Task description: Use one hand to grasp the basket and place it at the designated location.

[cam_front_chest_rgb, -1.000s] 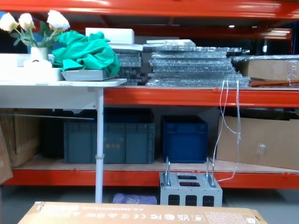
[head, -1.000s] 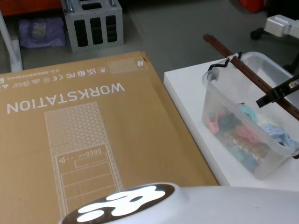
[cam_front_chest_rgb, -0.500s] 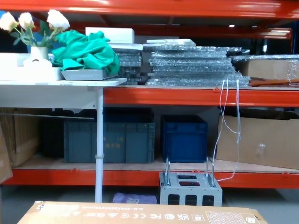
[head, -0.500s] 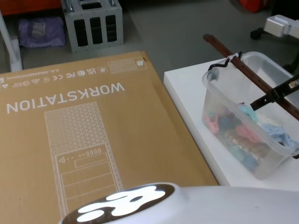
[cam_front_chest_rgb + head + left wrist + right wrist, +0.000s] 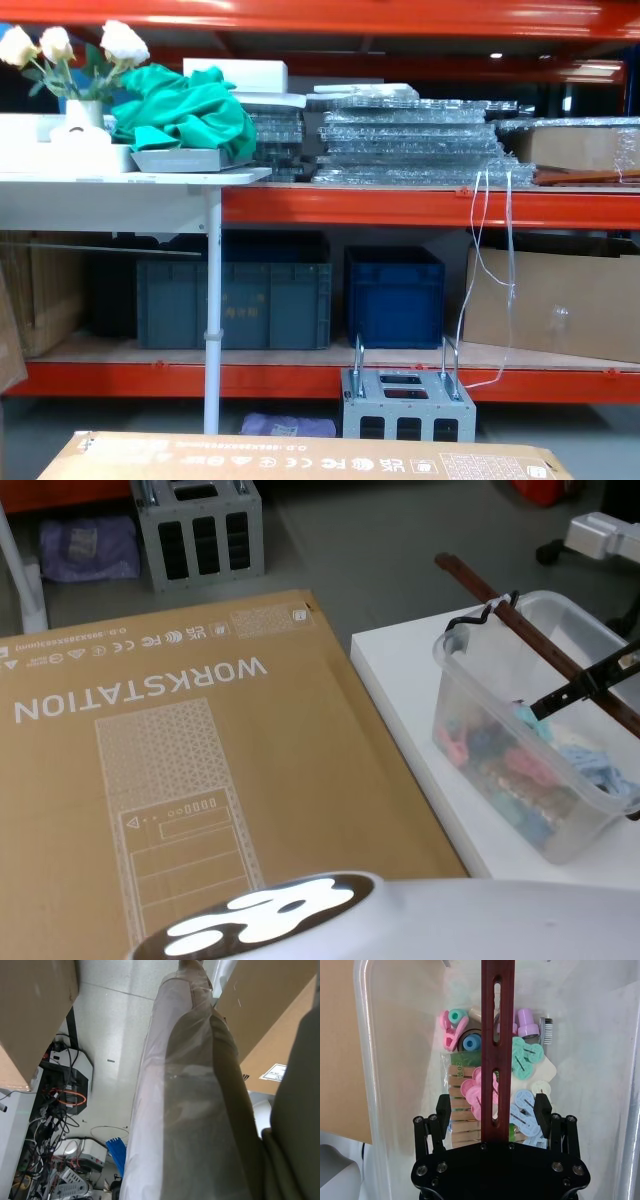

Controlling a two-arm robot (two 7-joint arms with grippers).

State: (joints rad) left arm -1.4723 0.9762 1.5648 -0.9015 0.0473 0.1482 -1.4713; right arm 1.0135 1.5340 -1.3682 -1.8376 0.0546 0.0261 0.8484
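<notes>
The basket (image 5: 530,750) is seen at the white table's (image 5: 400,680) near right edge. The right gripper (image 5: 492,1110) is held apart, straddling the reddish-brown handle (image 5: 497,1020). A stiff, light load is judged; mid-handle suits grasping.

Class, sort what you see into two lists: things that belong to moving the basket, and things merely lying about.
Belongs to the job:
basket on the white table
its reddish-brown handle
right gripper, open, straddling the handle

Lying about:
cardboard box
grey metal box
blue crates
green cloth
flowers
</notes>
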